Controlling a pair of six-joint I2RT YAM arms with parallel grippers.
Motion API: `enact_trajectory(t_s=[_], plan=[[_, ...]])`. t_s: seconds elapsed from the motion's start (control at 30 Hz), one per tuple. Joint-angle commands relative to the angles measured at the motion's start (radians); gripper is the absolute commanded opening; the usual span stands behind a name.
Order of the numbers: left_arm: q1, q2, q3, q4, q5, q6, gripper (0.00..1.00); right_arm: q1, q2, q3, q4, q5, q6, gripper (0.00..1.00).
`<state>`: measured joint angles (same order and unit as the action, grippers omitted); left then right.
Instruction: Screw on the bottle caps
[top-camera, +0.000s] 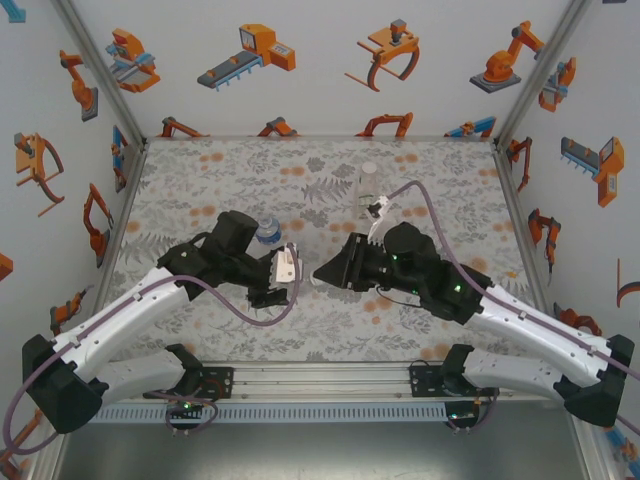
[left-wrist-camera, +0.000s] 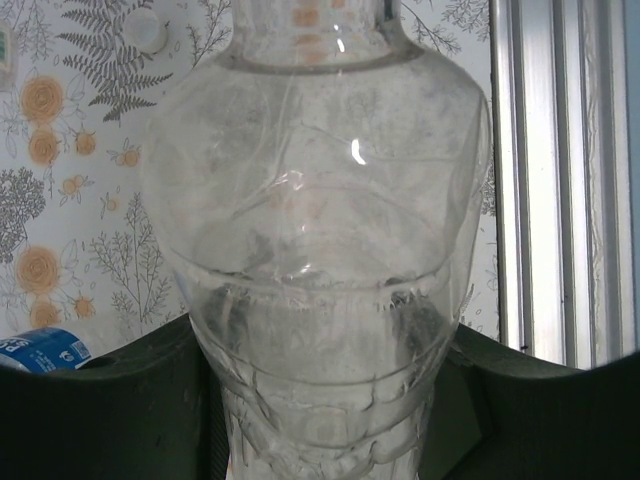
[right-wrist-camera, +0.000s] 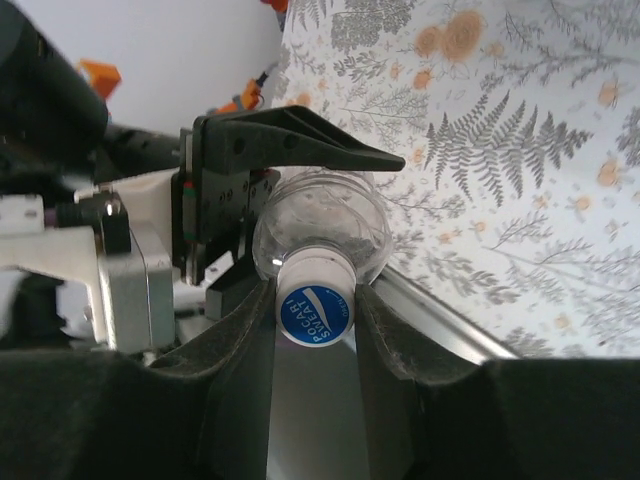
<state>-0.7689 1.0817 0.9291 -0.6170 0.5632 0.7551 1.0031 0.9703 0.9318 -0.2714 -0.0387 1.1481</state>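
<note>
A plain clear bottle (left-wrist-camera: 320, 200) lies sideways off the table, with my left gripper (top-camera: 291, 270) shut around its body. A white bottle cap with a blue printed top (right-wrist-camera: 315, 312) sits on that bottle's neck (right-wrist-camera: 322, 228). My right gripper (right-wrist-camera: 315, 318) is shut on this cap, one finger pad on each side. In the top view my right gripper (top-camera: 322, 273) faces the left one across the middle of the table. A blue-label bottle (top-camera: 268, 230) stands just behind my left gripper. Another clear bottle (top-camera: 368, 185) lies on its side further back. A loose white cap (left-wrist-camera: 148, 28) lies on the floral cloth.
The floral tablecloth (top-camera: 200, 190) covers the table inside white walls printed with orange robots. An aluminium rail (top-camera: 320, 380) runs along the near edge between the arm bases. A purple cable (top-camera: 440, 225) loops over my right arm.
</note>
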Motion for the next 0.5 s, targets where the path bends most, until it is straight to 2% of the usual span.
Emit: enact_trajectory(t_s=[0.0, 0.07, 0.2, 0.3, 0.47], plan=[[-0.014, -0.010, 0.021, 0.059, 0.116, 0.015, 0.02, -0.006, 0.018, -0.008, 0.024, 0.091, 0.124, 0.07], [-0.014, -0.005, 0.021, 0.057, 0.124, 0.015, 0.02, -0.007, 0.008, 0.008, 0.024, 0.088, 0.014, 0.27], [-0.015, -0.006, 0.024, 0.058, 0.139, 0.013, 0.02, -0.007, -0.046, 0.039, 0.017, 0.102, -0.254, 0.46], [-0.015, -0.011, 0.019, 0.056, 0.140, 0.015, 0.03, -0.008, -0.089, 0.065, 0.025, 0.075, -0.517, 0.49], [-0.015, -0.011, 0.019, 0.047, 0.144, 0.027, 0.03, -0.008, -0.086, 0.160, -0.054, -0.141, -1.069, 0.54]])
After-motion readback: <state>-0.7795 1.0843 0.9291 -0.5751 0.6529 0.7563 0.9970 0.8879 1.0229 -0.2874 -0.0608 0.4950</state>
